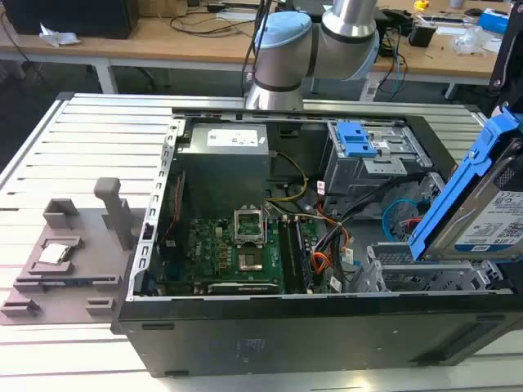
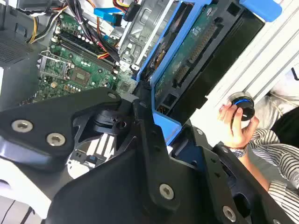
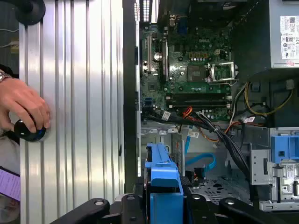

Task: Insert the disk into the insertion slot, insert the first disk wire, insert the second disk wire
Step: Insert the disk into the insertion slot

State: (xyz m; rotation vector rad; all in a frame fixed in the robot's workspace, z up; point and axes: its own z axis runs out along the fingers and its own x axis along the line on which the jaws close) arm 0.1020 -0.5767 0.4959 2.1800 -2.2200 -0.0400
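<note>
Cables (image 1: 327,245), orange, black and blue, sprawl beside the insertion slot (image 1: 425,273) at the exterior view's lower right; the disk (image 1: 478,204) hangs tilted just above it, its blue carrier pinched in the gripper (image 3: 163,200). The open computer case (image 1: 286,335) lies on a slatted aluminium table (image 1: 98,131), wooden workbenches (image 1: 163,37) behind, a person's hand (image 3: 23,107) on a black knob (image 3: 29,130).

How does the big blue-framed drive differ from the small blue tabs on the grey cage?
The disk is bigger than the blue tabs. The disk stands tilted above the case in the gripper; the tabs lie flat on their cage. The disk's frame surrounds a silver labelled drive; the tabs are bare plastic. Both are bright blue.
</note>
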